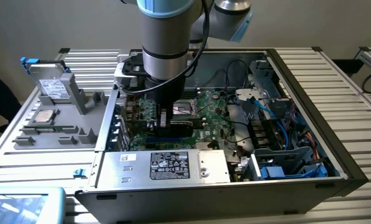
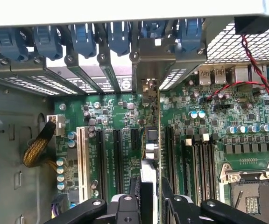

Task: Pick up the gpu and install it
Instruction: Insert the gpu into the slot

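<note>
The gripper (image 2: 151,199) stood inside the open computer case (image 1: 334,154), its two black fingers (image 2: 135,193) pressed on either side of the gpu (image 2: 149,140), pinching it. The card was held on edge, so from the wrist it showed as a thin line running away from the fingers to its metal bracket (image 2: 148,63). That bracket sat against the rear wall of the case, just beneath a row of blue latches (image 2: 83,39). The gpu hung over the green motherboard (image 2: 125,116), in line with the black expansion slots (image 2: 117,158). Whether its edge was fully in a slot could not be told. A white slot (image 2: 82,163) lay further to one side, the processor socket (image 2: 251,191) to the other. In the exterior view the arm reached straight down into the case, behind the grey power supply (image 1: 167,165). On the exterior view's left a hard drive (image 1: 51,86) stood upright in a grey tray (image 1: 49,135) on the slatted tabletop (image 1: 347,74).
</note>
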{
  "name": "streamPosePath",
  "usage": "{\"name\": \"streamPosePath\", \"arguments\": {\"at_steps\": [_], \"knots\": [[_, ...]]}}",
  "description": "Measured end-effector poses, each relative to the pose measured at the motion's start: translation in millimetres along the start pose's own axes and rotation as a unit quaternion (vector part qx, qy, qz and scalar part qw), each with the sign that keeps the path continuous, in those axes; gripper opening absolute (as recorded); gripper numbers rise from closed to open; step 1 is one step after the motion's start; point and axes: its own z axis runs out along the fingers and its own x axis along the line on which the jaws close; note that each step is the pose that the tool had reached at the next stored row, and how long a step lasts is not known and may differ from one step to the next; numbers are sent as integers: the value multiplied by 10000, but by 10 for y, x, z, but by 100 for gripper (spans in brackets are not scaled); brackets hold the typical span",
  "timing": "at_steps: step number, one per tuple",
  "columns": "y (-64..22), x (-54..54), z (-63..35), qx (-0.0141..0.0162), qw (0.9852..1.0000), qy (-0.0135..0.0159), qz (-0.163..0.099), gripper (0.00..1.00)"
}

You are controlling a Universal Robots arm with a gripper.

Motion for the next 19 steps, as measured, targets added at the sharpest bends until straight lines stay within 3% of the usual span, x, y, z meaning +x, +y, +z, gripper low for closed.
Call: {"name": "streamPosePath", "arguments": {"at_steps": [7, 13, 19], "knots": [[12, -1, 17, -1, 10000, -6, 0, 28], [12, -7, 25, -29, 10000, -19, 1, 28], [11, -7, 31, -31, 10000, -18, 2, 28]]}}
